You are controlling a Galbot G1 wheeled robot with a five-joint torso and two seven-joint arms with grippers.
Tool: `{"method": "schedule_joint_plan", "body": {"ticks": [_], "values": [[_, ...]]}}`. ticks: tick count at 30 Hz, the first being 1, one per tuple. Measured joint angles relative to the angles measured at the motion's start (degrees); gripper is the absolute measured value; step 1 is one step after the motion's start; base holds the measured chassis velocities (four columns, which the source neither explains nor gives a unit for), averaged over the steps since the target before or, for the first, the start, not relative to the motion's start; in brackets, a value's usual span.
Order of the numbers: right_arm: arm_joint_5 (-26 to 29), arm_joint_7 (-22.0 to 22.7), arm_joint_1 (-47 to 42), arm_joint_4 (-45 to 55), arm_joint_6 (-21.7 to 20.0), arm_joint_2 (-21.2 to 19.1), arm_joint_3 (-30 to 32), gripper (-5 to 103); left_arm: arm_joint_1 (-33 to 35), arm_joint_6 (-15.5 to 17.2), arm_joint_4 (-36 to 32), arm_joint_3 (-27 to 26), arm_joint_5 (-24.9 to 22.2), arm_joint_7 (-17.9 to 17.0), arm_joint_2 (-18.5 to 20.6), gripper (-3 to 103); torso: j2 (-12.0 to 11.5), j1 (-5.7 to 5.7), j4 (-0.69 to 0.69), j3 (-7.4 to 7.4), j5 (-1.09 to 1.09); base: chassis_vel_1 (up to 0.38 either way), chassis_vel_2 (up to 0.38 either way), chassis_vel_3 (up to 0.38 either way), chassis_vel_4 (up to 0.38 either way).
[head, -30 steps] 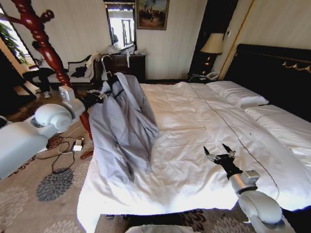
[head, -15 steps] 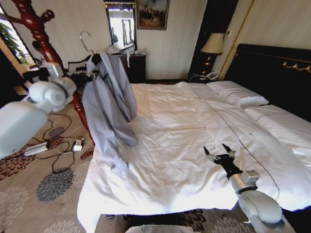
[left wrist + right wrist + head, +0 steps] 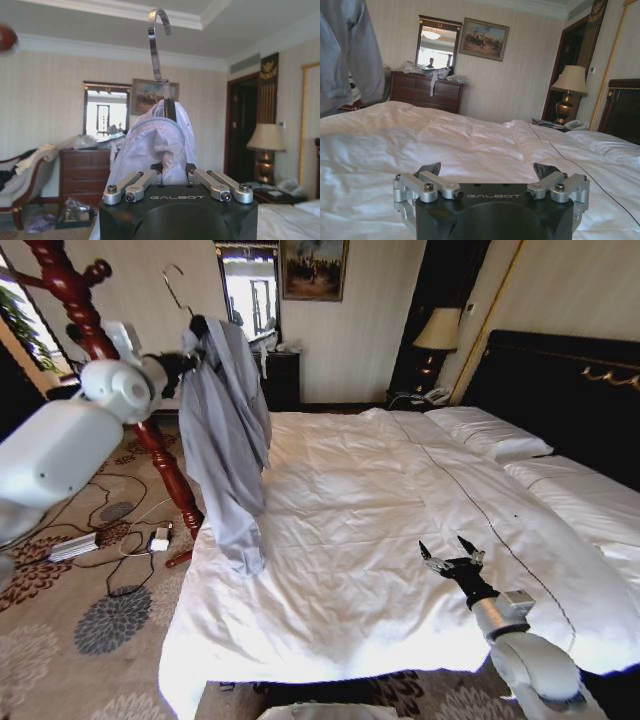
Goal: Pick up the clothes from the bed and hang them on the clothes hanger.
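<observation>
**Shirt lifted on the hanger, tail on the duvet**

The left gripper (image 3: 190, 362) is raised at about 10 o'clock in the head view, closed on the neck of the hanger (image 3: 161, 65) with the shirt (image 3: 228, 430) draped over it. In the left wrist view its fingers (image 3: 134, 184) fold inward around the collar bundle, and the hook (image 3: 177, 285) stands up above them. The shirt hangs in several long folds; its lowest part touches the bed (image 3: 400, 530) near the left edge. The right gripper (image 3: 452, 562) hovers low over the duvet at about 4 o'clock, jaws wide apart and empty.

Risks, as I judge them:
1. The cloth sits bunched toward one side of the hanger, so a quick swing could slide it off a shoulder.
2. The tail could drag on the duvet and pull the shirt askew if the arm moves sideways before rising.
3. The red wooden stand (image 3: 120, 370) is just beside the left arm; its post and pegs could catch a sleeve or knock the hook.
4. The hook is thin, and the grip is below it, so it may rock when set on a peg.

Room: open air lies above the bed from 12 to 3 o'clock. The tight side is 9 to 11 o'clock, with the stand, cables on the carpet (image 3: 110, 630) and a dresser (image 3: 270, 375) behind.
</observation>
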Motion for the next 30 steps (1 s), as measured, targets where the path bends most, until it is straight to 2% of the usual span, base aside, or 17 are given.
{"method": "schedule_joint_plan", "body": {"ticks": [7,11,16,23,26,30], "values": [[0.0,0.0,0.0,0.0,0.0,0.0,0.0,100,-5.5,3.8,3.9,3.0,-1.0,-3.2,-0.6,16,0.0,0.0,0.0,0.0,-0.01,0.0,0.0,0.0,0.0],[0.0,0.0,0.0,0.0,0.0,0.0,0.0,100,-8.9,9.1,6.1,5.8,-5.7,-7.7,-0.7,16,0.0,-0.01,0.02,-0.01,-0.02,0.0,0.0,0.0,0.0],[0.0,0.0,0.0,0.0,0.0,0.0,0.0,100,-11.7,12.3,8.3,7.8,-9.7,-10.2,-1.7,16,0.0,0.0,-0.01,-0.01,-0.01,0.0,0.0,0.0,0.0],[0.0,0.0,0.0,0.0,0.0,0.0,0.0,100,-13.6,13.7,10.7,10.0,-10.7,-10.9,-2.1,16,0.0,-0.01,0.0,-0.01,-0.01,0.0,0.0,0.0,0.0],[0.0,0.0,0.0,0.0,0.0,0.0,0.0,100,-13.8,13.5,12.1,10.7,-8.7,-9.6,-1.7,16,0.0,-0.01,0.0,-0.01,-0.02,0.0,0.0,0.0,0.0],[0.0,0.0,0.0,0.0,0.0,0.0,0.0,100,-14.5,13.9,14.1,10.7,-9.7,-9.9,-2.0,16,0.0,-0.01,0.03,0.0,-0.04,0.0,0.0,0.0,0.0]]}}
